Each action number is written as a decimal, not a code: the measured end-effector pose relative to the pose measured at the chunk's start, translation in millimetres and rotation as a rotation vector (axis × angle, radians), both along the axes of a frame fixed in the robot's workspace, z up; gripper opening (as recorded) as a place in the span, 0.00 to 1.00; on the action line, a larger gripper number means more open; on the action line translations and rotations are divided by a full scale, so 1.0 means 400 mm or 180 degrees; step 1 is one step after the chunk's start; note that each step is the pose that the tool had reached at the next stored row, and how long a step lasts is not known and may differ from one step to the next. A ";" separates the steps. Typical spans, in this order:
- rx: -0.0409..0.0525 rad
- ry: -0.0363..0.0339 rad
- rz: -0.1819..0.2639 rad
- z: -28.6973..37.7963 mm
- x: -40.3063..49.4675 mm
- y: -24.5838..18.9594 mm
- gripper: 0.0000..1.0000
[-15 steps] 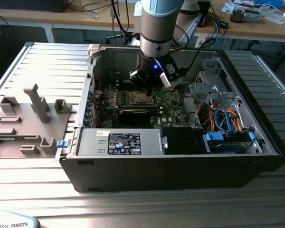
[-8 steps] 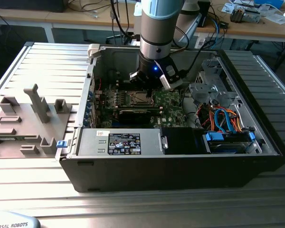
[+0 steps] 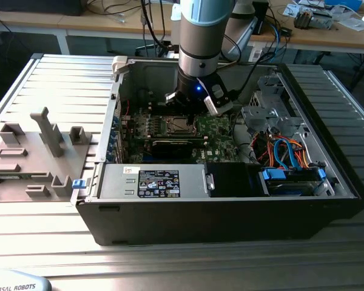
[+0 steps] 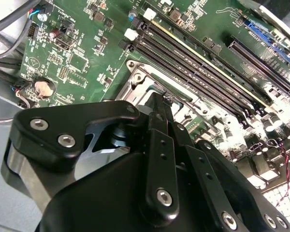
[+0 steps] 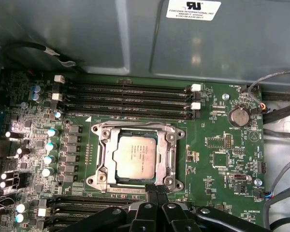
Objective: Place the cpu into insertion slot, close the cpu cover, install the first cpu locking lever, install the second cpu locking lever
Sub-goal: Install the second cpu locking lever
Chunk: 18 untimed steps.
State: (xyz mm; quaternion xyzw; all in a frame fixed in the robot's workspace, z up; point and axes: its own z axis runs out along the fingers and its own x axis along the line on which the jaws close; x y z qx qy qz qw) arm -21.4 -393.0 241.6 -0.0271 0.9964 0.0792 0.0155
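- The gripper (image 5: 154, 189) is seen closest in both wrist views, its fingers (image 4: 159, 108) drawn together with nothing visible between them; the tips are set down at the edge of the insertion slot (image 3: 177, 125), judged a pressing or hooking pose rather than a carrying one
- In the exterior view, a grey fixture tray (image 3: 36, 151) is laid at nine o'clock from the open computer case (image 3: 230, 212), well apart from the work
- The slot is found at twelve o'clock from the black graphics card (image 3: 170, 145), directly under the arm
- The cpu (image 5: 135, 155) is seated flat in the slot, silvery top upward
- The cpu cover (image 5: 103, 157) is lowered around it, so that the chip shows through the window
- Whether either locking lever is latched cannot be told
- Blue and orange cables (image 3: 285, 154) are bundled at three o'clock from the slot, kept clear of the board
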 end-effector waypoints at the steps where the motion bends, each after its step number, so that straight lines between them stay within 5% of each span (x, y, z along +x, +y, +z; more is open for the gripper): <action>1: 0.0000 0.0000 0.0000 -0.001 0.000 0.000 0.11; 18: 0.0000 0.0000 0.0000 -0.009 0.000 -0.009 0.11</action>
